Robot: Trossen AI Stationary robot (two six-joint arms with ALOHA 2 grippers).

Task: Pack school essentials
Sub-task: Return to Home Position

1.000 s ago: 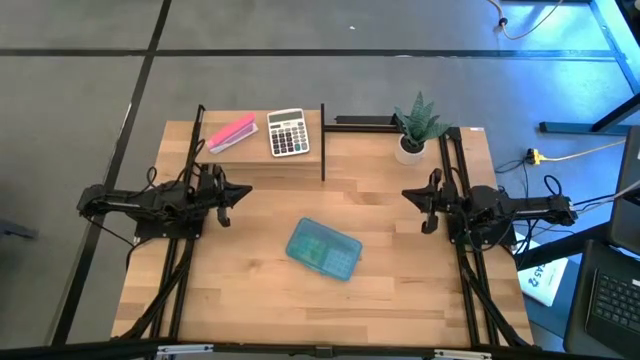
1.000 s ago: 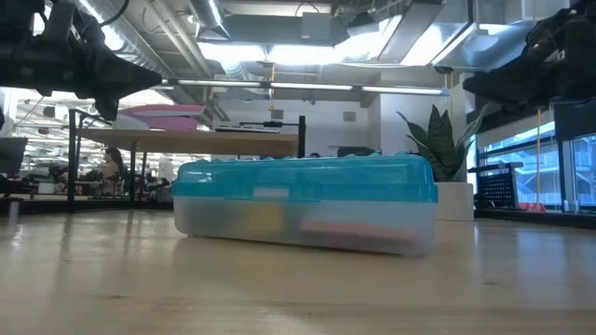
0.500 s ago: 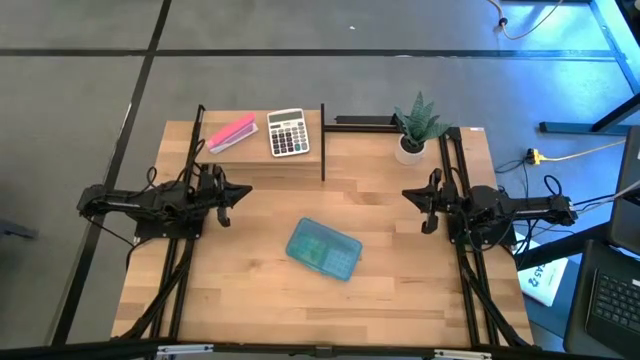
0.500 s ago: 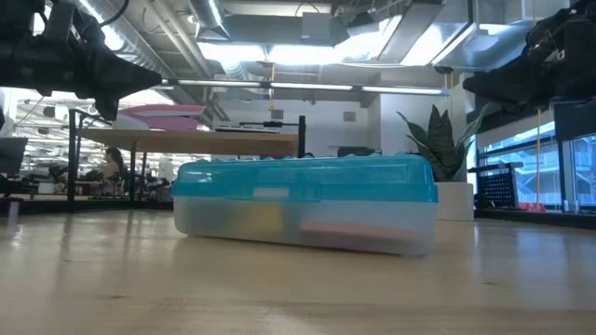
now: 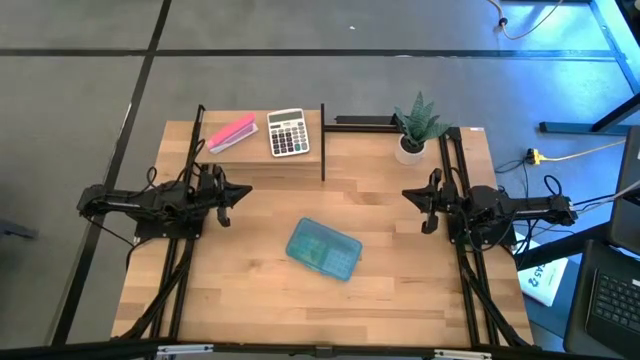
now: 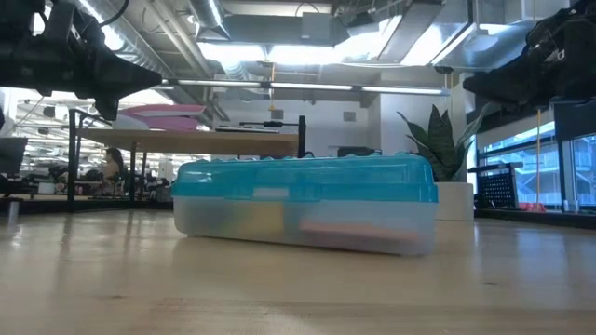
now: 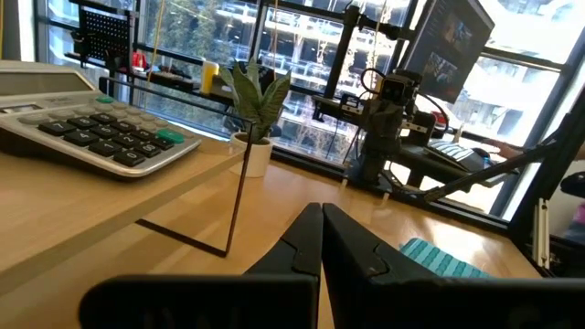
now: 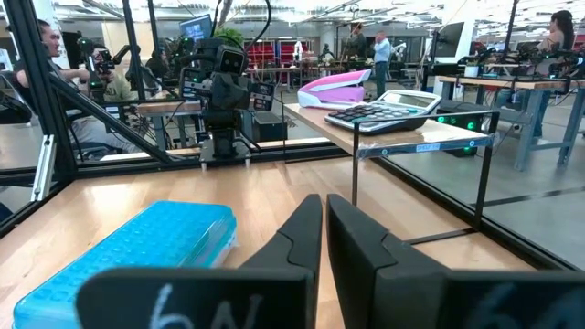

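High view: box (image 5: 323,250) unmoved vs prev.

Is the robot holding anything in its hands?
No. The left gripper and right gripper are both shut and empty, and the closed blue box lies apart between them.

high: straight down, far | low: level, close | wrists: facing inward | shared: blue box (image 5: 323,249)

Calculator (image 5: 288,133) lay on raised shelf (image 5: 256,151) at tabletop's (image 5: 400,270) far edge, pink stapler (image 5: 231,132) just beside it. Potted plant (image 5: 416,125) stood at far right corner.
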